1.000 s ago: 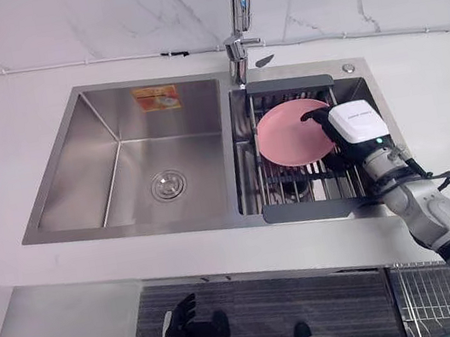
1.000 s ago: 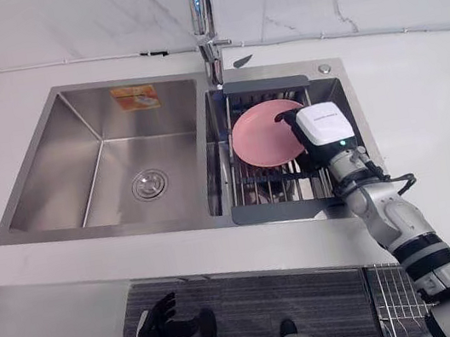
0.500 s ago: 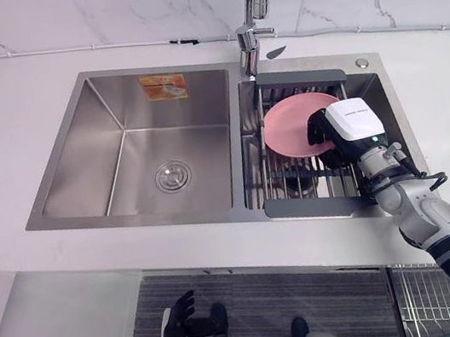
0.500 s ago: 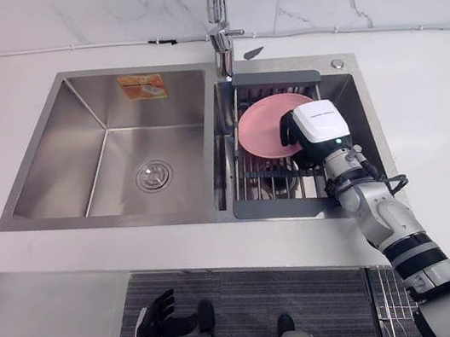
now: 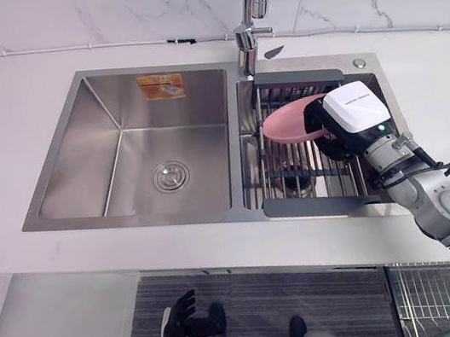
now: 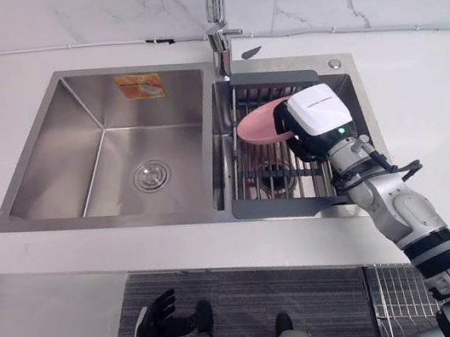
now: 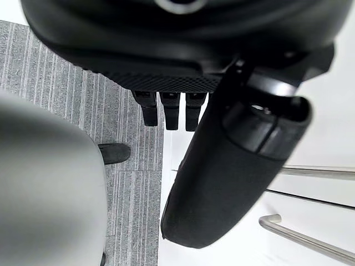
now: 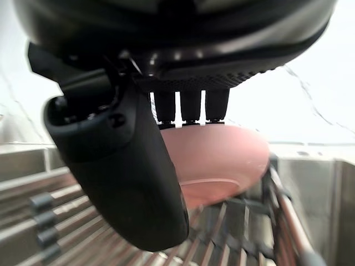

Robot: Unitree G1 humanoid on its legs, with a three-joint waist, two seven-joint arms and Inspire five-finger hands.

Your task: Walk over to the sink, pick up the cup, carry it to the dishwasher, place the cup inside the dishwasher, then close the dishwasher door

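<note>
So far the right hand (image 5: 326, 129) grips the pink dish (image 5: 286, 122) above the sink (image 5: 62, 174), and the rest is not done.

Right hand (image 5: 353, 117) is rising and rolling at the wrist. Pink round shallow dish (image 5: 291, 121) is coming up with it. A second ago it showed as a full disc leaning in the dark-framed wire rack (image 5: 309, 204); now it is tipping to near edge-on over the bars. Fingers (image 8: 190, 106) over its rim, thumb (image 8: 127, 166) beneath. Cannot tell if its low edge is touching the bars.
</note>
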